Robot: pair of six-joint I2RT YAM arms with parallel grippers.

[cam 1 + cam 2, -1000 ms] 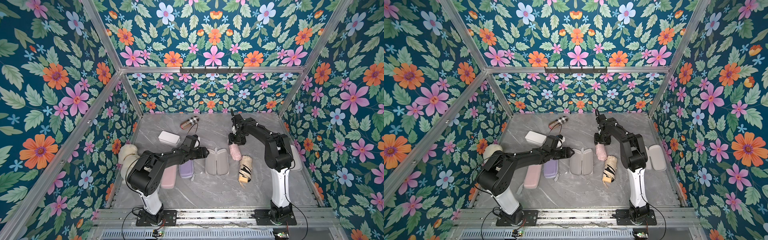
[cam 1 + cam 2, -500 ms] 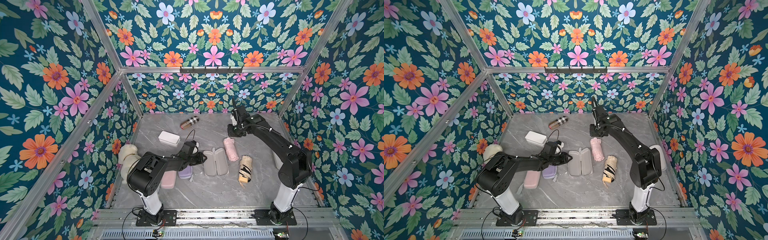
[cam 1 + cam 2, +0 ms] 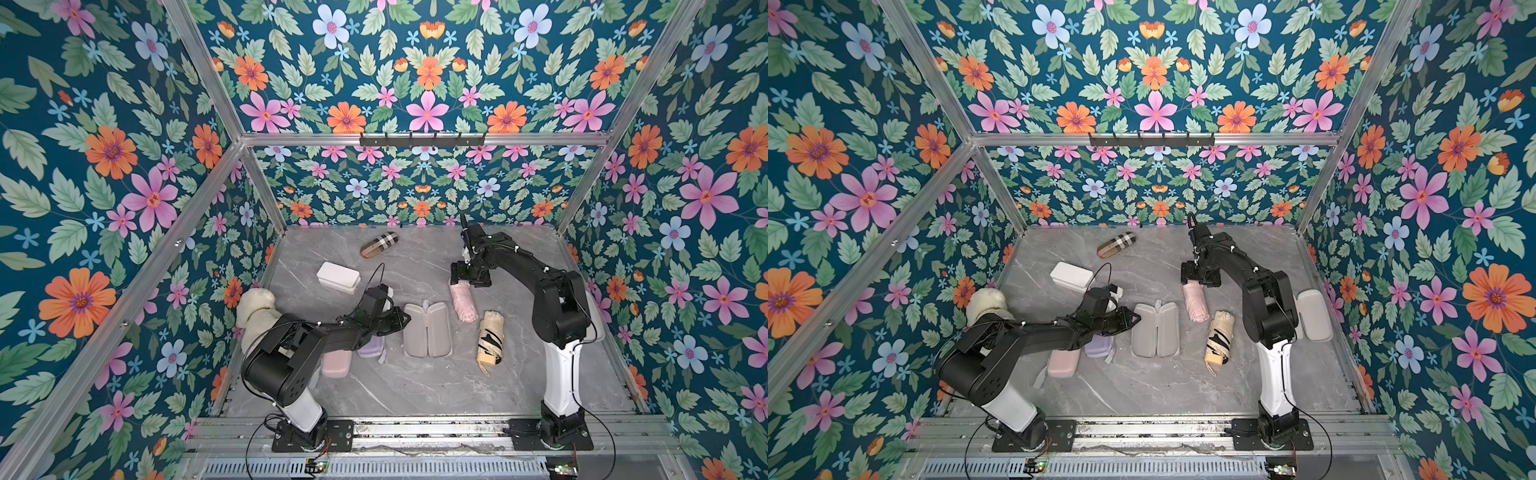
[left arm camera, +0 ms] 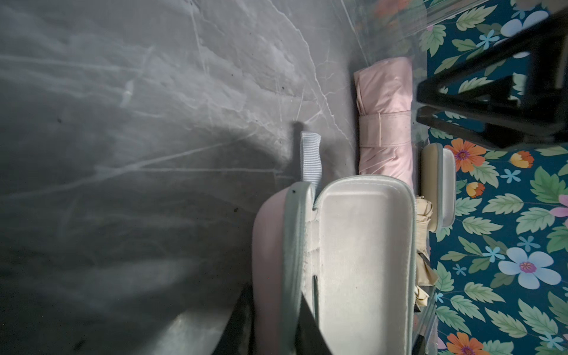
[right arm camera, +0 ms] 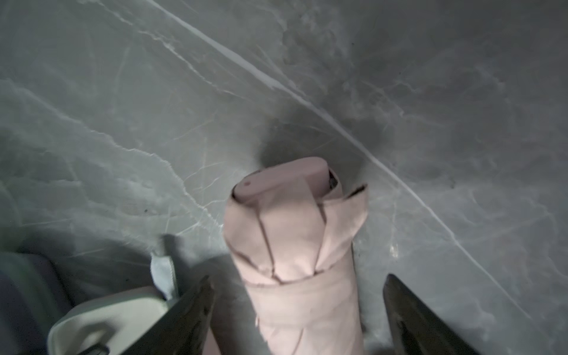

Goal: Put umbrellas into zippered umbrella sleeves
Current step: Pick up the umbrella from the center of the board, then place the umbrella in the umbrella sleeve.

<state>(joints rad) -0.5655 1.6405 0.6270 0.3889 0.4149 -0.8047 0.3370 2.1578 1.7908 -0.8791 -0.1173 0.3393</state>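
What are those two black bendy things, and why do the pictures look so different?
They are robot arms, a left arm and a right arm, each with a pinching gripper. Two pictures look down on the whole grey table; two come from cameras on the arms' wrists, close up. On the table lie, among others, a pink umbrella, a cream umbrella, an open sleeve, a plaid roll, a white box and a plush toy. The left gripper pinches the open sleeve's rim. The right gripper is open, a finger on each side of the pink umbrella, holding nothing.
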